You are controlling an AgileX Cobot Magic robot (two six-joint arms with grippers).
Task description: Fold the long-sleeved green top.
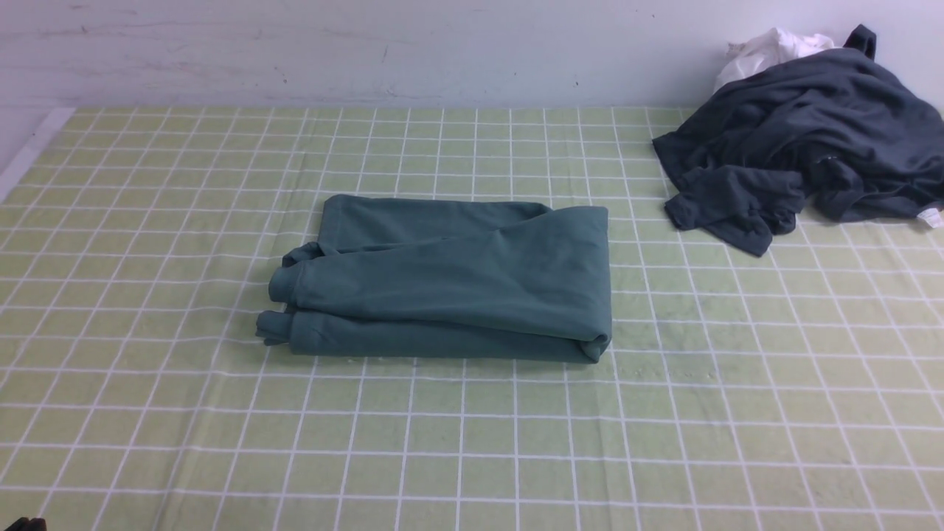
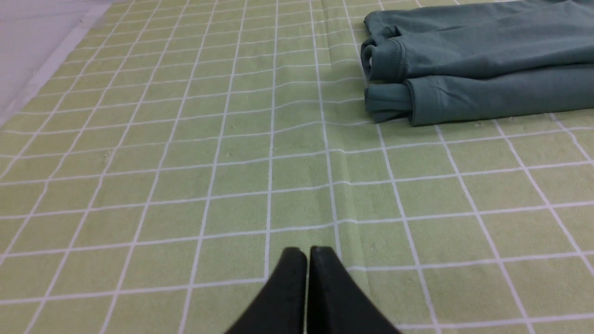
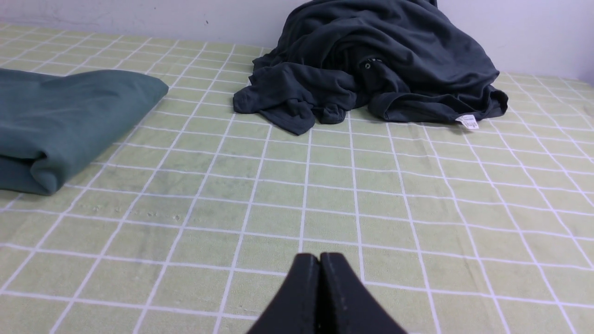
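Observation:
The green long-sleeved top (image 1: 450, 280) lies folded into a compact rectangle near the middle of the checked cloth, its cuffs stacked at the left end (image 2: 394, 83). Its right fold edge shows in the right wrist view (image 3: 55, 120). My left gripper (image 2: 307, 253) is shut and empty, hovering over bare cloth well short of the cuffs. My right gripper (image 3: 319, 257) is also shut and empty, apart from the top and from the dark pile. Neither arm reaches into the front view, apart from a dark sliver in its bottom left corner.
A crumpled dark charcoal garment (image 1: 804, 140) sits at the back right with a small white cloth (image 1: 767, 48) behind it against the wall. The green checked tablecloth (image 1: 472, 442) covers the table; its left edge (image 1: 29, 155) shows bare white surface.

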